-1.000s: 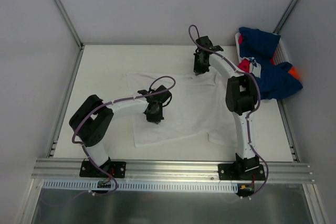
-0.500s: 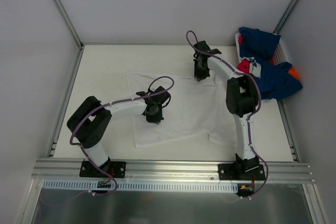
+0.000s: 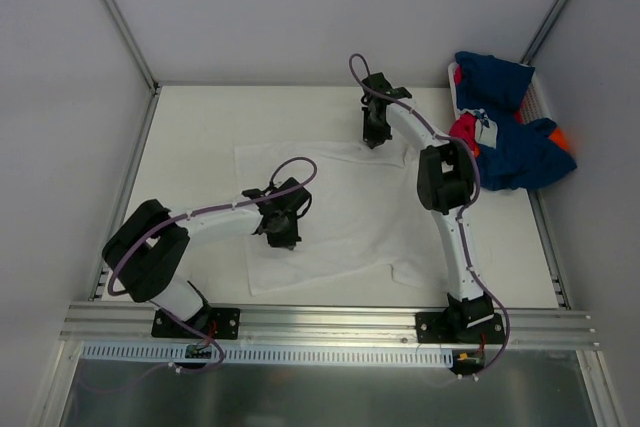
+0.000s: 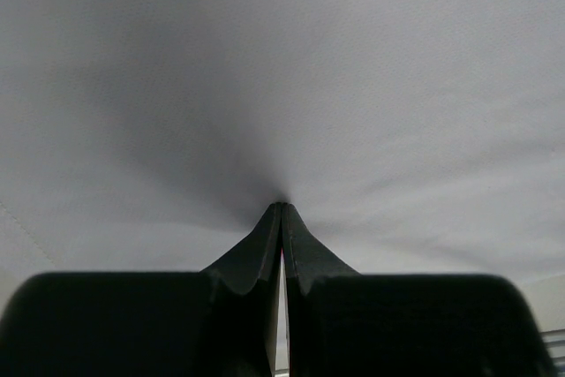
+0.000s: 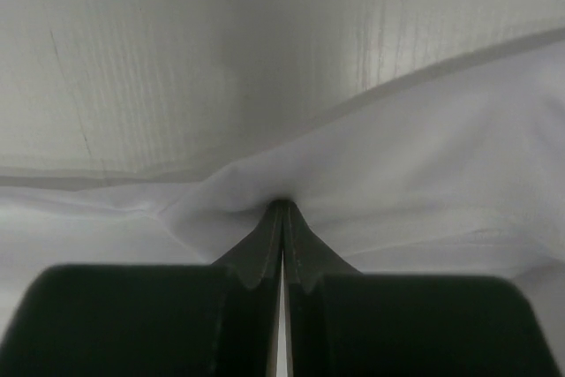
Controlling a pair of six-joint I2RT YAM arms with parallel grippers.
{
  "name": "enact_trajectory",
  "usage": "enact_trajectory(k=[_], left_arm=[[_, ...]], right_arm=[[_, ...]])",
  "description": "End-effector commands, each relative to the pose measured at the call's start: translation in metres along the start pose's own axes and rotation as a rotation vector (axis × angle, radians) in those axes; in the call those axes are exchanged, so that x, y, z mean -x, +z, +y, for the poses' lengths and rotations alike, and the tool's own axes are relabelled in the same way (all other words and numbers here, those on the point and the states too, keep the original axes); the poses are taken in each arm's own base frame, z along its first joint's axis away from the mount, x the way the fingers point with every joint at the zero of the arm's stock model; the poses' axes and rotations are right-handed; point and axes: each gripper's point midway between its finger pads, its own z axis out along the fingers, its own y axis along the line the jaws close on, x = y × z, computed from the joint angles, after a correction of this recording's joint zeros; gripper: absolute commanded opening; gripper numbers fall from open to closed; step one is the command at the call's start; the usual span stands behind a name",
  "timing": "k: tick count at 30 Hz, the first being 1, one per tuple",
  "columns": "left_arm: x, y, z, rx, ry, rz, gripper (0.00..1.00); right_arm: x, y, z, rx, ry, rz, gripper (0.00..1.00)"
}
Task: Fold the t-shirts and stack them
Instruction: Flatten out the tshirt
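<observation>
So compared with a second earlier, the whole white shirt (image 3: 345, 209) had slid left and a bit toward the near edge of the table (image 3: 190, 137). Its near-left corner sat closer to the rail than before. The left arm had pulled back with it, elbow swung out to the left and lower in the overhead view. The left claw (image 3: 281, 236) ended up left of and nearer than where it was. The right claw (image 3: 373, 136) had crept left too, only slightly.

The shirt lay spread mostly flat in the middle of the table, under both claws. The left one was down on the shirt's left-middle part. The right one was on its far edge, with bare table just beyond the cloth in the wrist view.

Both claws were closed right up, fingers together, each nipping a small fold of the white cloth. In the left wrist view the fabric creased toward the tips (image 4: 282, 207). In the right wrist view the hem bunched into a little peak at the tips (image 5: 282, 203) (pretty clear pinch there).

The other shirts (image 3: 505, 137), navy with some red and orange showing, sat heaped at the far right by the basket (image 3: 541, 99), well apart from both claws.
</observation>
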Motion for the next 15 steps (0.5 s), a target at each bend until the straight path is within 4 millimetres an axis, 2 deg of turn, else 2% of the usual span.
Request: enact_trajectory(k=[1, 4, 7, 10, 15], left_arm=[[-0.026, -0.005, 0.018, 0.033, -0.021, 0.062, 0.00], [-0.031, -0.007, 0.024, 0.030, -0.035, 0.061, 0.00], [-0.036, -0.010, 0.031, 0.035, -0.042, 0.055, 0.00], [-0.040, -0.014, 0.039, 0.045, -0.046, 0.053, 0.00], [-0.042, -0.018, 0.050, 0.083, -0.043, 0.048, 0.00]], right_arm=[[0.007, -0.002, 0.009, 0.026, 0.024, 0.017, 0.00], [0.006, 0.008, 0.012, 0.041, 0.038, 0.028, 0.01], [0.017, 0.014, 0.007, 0.026, 0.049, 0.002, 0.00], [0.043, 0.010, -0.009, 0.005, 0.080, -0.064, 0.01], [0.068, 0.009, -0.035, 0.012, 0.160, -0.121, 0.01]])
